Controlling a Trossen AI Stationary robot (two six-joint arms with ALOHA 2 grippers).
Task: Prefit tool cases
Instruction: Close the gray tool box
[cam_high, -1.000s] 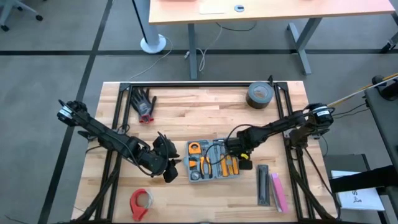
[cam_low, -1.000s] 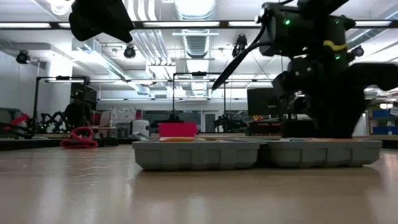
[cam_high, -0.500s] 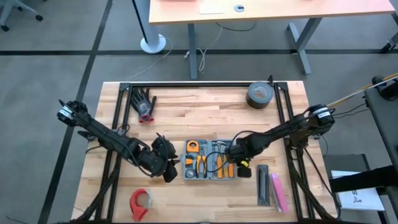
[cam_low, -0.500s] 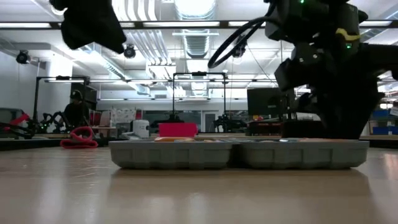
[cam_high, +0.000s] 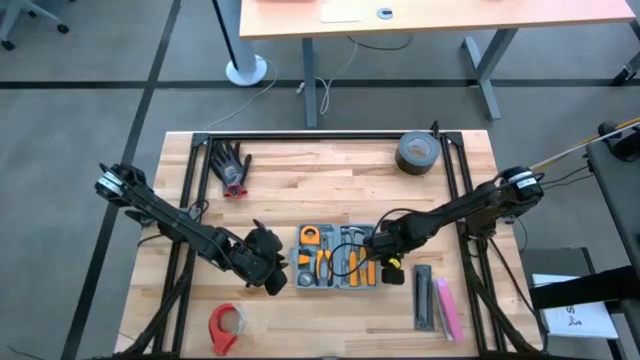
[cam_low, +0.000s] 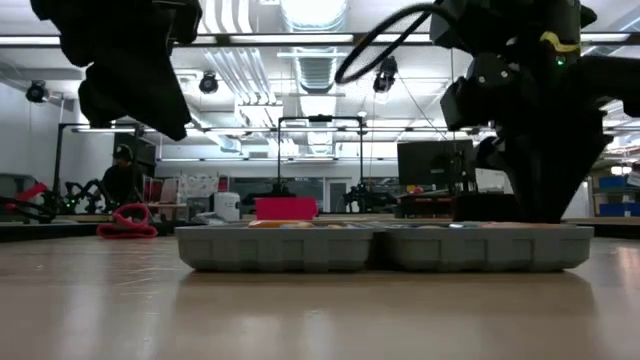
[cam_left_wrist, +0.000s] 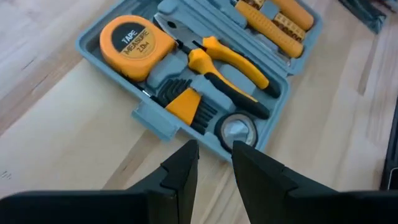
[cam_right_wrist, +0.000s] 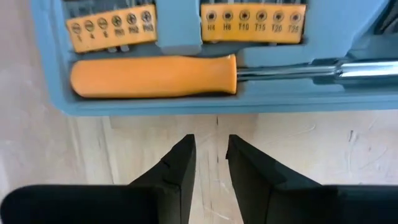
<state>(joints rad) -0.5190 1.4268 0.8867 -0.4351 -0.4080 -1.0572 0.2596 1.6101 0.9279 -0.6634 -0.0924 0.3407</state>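
The tool case (cam_high: 338, 258) lies open and flat on the wooden table, its blue-grey tray holding orange and black tools. My left gripper (cam_high: 272, 272) hovers just off the case's left edge, slanting down, its fingers (cam_left_wrist: 214, 152) a narrow gap apart above the edge by the hex keys (cam_left_wrist: 180, 102). My right gripper (cam_high: 386, 264) points down at the case's right edge. Its fingers (cam_right_wrist: 211, 146) are also a narrow gap apart, with bare wood showing between them and the edge by the orange screwdriver (cam_right_wrist: 152, 76). Neither gripper holds anything.
A grey tape roll (cam_high: 417, 152) sits at the far right and a black glove (cam_high: 232, 168) at the far left. A red tape roll (cam_high: 226, 325) lies near the front edge. A black bar (cam_high: 424, 297) and a pink bar (cam_high: 447, 308) lie right of the case.
The case has slid a little toward the table's left edge, staying flat, while my right gripper shifted slightly toward the front beside its right edge. My left gripper has come down toward the table beside the case's left edge and rolled slightly.
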